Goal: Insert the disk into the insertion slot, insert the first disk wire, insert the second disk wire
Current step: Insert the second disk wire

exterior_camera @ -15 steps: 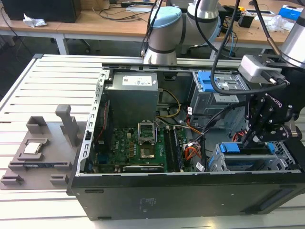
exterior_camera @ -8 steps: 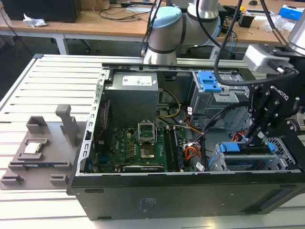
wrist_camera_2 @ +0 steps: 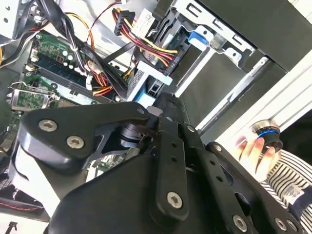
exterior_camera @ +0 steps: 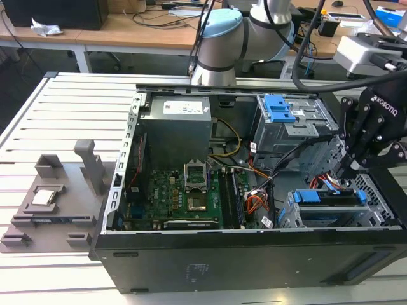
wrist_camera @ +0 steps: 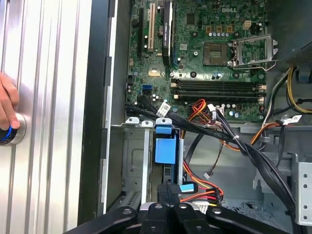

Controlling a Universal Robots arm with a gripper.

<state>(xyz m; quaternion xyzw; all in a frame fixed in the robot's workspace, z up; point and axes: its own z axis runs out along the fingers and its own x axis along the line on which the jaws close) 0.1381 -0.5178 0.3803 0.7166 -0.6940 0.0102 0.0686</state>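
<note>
The disk (exterior_camera: 327, 198), framed by its blue caddy, lies inside the insertion slot (exterior_camera: 381, 215) at the case's corner on the exterior view's right. My black gripper (exterior_camera: 348, 170) hangs just over the disk's rear edge. In the first wrist view its fingers (wrist_camera: 170, 189) are pressed together at the end of the blue caddy (wrist_camera: 164, 146), beside a blue-tagged connector (wrist_camera: 186, 187) with red, yellow and black wires. The slot's sheet-metal wall (wrist_camera: 134, 165) runs alongside. In the second wrist view the gripper (wrist_camera_2: 168, 101) points at the caddy (wrist_camera_2: 142, 92).
A larger grey cage with a blue latch (exterior_camera: 280, 108) stands behind the slot. A thick cable bundle (wrist_camera: 229, 139) crosses between the motherboard (wrist_camera: 214, 53) and the bay. A hand (wrist_camera: 7, 105) rests on a blue-ringed knob outside the case. A grey fixture (exterior_camera: 51, 197) sits on the slatted table.
</note>
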